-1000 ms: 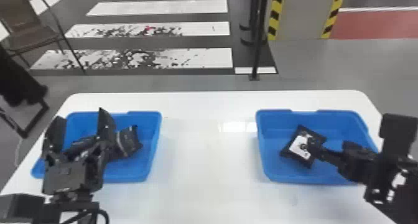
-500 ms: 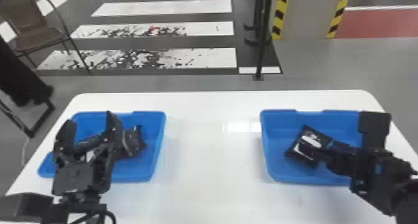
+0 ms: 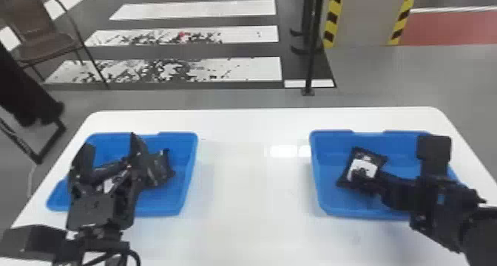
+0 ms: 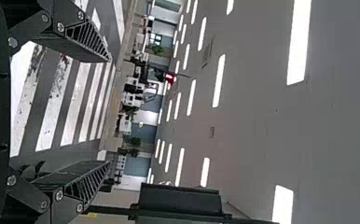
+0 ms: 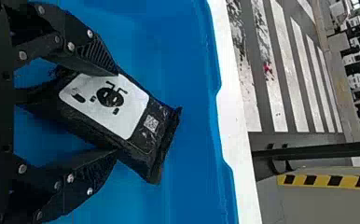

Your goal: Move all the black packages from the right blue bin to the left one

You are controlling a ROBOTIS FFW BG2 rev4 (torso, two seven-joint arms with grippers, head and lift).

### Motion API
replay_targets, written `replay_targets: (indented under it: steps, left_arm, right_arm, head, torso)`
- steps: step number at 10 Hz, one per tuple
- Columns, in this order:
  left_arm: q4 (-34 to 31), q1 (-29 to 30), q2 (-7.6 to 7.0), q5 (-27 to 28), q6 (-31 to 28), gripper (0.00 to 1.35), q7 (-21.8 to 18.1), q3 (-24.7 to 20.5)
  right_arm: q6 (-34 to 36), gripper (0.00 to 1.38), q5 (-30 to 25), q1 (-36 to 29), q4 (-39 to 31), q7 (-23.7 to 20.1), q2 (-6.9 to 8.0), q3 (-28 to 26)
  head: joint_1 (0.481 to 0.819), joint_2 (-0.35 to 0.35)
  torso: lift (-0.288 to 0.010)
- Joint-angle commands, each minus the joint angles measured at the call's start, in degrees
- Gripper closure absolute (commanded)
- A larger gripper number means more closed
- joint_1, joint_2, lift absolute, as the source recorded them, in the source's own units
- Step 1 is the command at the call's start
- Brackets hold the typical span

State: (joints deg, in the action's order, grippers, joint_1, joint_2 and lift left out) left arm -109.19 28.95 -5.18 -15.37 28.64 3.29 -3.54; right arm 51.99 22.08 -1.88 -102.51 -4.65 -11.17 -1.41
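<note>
Our right tool is closing on a package across its long edges in the right bin; our left tool hangs wide near the left bin. The package looks light, soft, slippery: we should squeeze mid-body, gently, off its crimped end

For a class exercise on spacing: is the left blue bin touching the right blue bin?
Apart. The head view shows white tabletop between the left blue bin and the right blue bin.
</note>
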Motion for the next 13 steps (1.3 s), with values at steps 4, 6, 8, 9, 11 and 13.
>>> replay_targets:
  steps: [4, 6, 8, 9, 11, 13]
  left_arm:
    - [0.0, 0.16, 0.09, -2.11, -0.37, 0.31, -0.31, 0.34]
    - [0.0, 0.3, 0.09, -2.91, -0.37, 0.31, -0.48, 0.79]
    - [0.0, 0.44, 0.18, -3.94, 0.61, 0.31, -0.57, 0.91]
    - [0.0, 0.58, 0.18, -4.39, 1.46, 0.31, -0.57, 1.48]
    - [-1.27, 0.16, -0.09, -5.88, 1.74, 0.31, -0.57, 3.54]
    - [-6.05, -0.4, -1.58, -11.36, -3.75, 0.31, -2.5, 6.73]
  right_arm:
    - [-2.91, 1.18, 8.19, -1.91, -1.48, -2.03, -0.61, -0.65]
    - [-6.71, 1.18, 10.02, -3.32, -0.77, -4.23, -0.78, -2.7]
    - [-7.27, 1.18, 10.82, -6.13, -4.29, -10.03, -0.78, -7.27]
    - [-7.69, 1.18, 11.05, -5.85, -4.43, -15.13, -1.22, -9.33]
    - [-9.24, 1.18, 14.59, -3.6, -4.71, -23.12, -3.16, -8.07]
    - [-9.8, 1.18, 19.85, 1.47, -2.88, -29.28, -6.14, 0.15]
  head:
    - [0.695, 0.135]
    - [0.695, 0.14]
    - [0.695, 0.124]
    - [0.695, 0.12]
    - [0.695, 0.111]
    - [0.695, 0.133]
  torso:
    - [-0.154]
    - [-0.154]
    - [-0.154]
    - [-0.154]
    - [-0.154]
    - [-0.154]
